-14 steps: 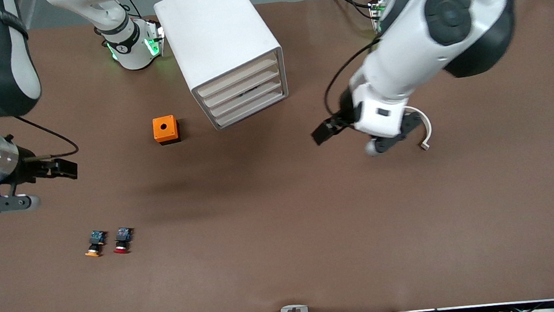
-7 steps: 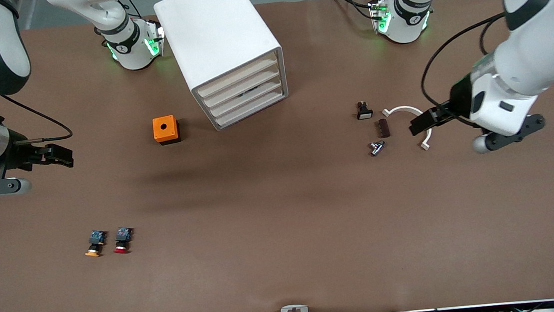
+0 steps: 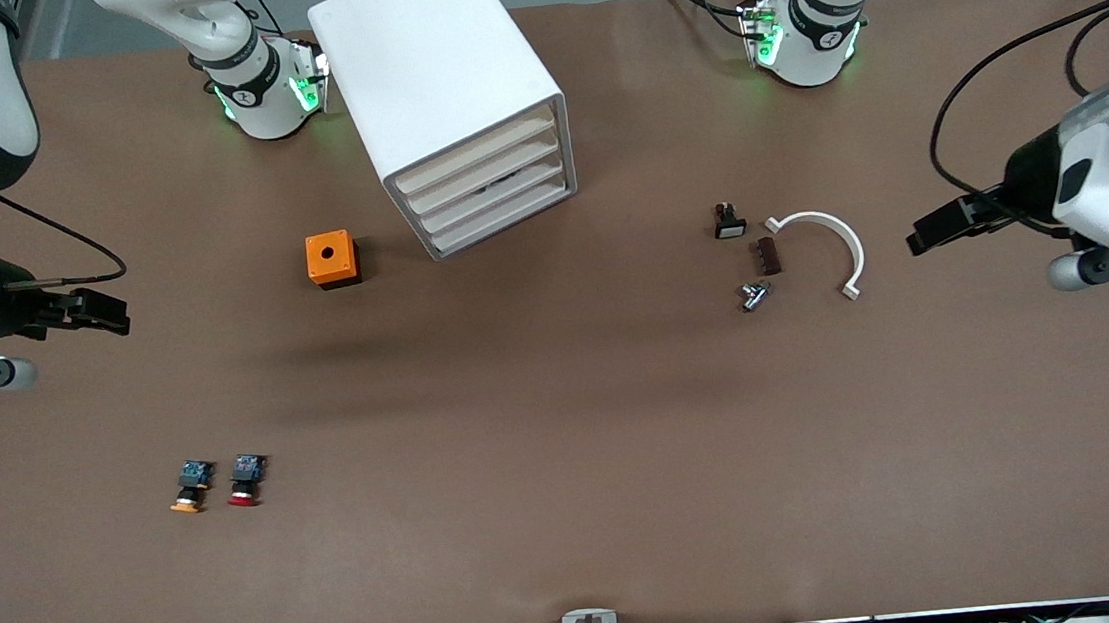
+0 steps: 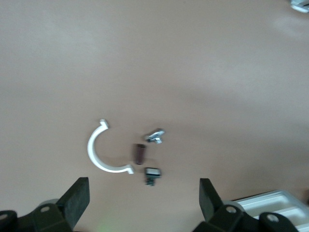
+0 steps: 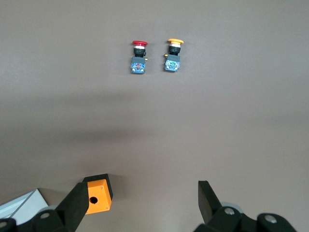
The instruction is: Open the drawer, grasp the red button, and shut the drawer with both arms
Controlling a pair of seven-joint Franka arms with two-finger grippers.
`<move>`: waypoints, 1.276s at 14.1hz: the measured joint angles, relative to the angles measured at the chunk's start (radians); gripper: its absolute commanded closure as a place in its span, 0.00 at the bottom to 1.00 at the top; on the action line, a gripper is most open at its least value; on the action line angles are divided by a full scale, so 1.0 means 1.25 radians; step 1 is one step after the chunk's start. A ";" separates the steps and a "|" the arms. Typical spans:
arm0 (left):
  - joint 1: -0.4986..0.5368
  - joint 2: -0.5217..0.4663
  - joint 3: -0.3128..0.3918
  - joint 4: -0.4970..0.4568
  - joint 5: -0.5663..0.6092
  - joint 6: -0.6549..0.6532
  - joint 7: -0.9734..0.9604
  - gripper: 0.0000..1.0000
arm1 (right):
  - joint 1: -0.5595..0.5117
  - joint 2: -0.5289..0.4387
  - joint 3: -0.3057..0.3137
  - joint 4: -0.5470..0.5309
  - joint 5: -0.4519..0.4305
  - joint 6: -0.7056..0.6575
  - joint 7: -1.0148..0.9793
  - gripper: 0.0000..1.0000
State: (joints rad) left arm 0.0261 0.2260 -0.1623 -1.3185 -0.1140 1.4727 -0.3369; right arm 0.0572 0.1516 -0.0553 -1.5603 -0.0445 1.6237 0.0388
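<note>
Now the right gripper [image 3: 98,316] hangs over bare table at the right arm's end, its fingers [image 5: 77,200] spread wide with nothing between them. The red button [image 3: 244,479] lies on the table nearer the front camera than that gripper, well apart from it, just beside its orange-capped twin [image 3: 190,485]. An orange box [image 3: 331,259] sits beside the white drawer cabinet [image 3: 451,100], whose drawers are all shut.

The left gripper [image 3: 939,228] hangs over the table at the left arm's end, its fingers [image 4: 77,198] also spread wide and empty. A white curved clip [image 3: 835,242], a small brown piece [image 3: 768,256], a metal part [image 3: 754,294] and a little black switch [image 3: 728,221] lie near it.

Since a second ago the left arm has swung away from over those small parts toward its table end, uncovering them, and the right gripper has drawn slightly outward. The button has not moved.
</note>
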 measured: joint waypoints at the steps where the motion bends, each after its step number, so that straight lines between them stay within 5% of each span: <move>1: -0.010 -0.008 0.032 -0.002 0.000 -0.015 0.039 0.00 | -0.008 0.000 0.000 0.005 0.000 -0.005 0.000 0.00; 7: -0.038 -0.075 0.140 -0.090 0.000 -0.030 0.168 0.00 | -0.034 -0.007 0.002 0.104 0.001 -0.076 0.000 0.00; 13: -0.040 -0.247 0.152 -0.371 0.024 0.176 0.188 0.00 | -0.034 -0.036 0.004 0.117 0.002 -0.176 0.013 0.00; 18: -0.040 -0.277 0.153 -0.353 0.034 0.212 0.188 0.00 | -0.023 -0.065 0.012 0.118 0.004 -0.186 0.015 0.00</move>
State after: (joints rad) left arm -0.0238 -0.1199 0.0287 -1.7600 -0.0709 1.7377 -0.1018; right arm 0.0286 0.0709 -0.0404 -1.4122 -0.0401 1.3909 0.0571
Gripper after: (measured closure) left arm 0.000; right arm 0.000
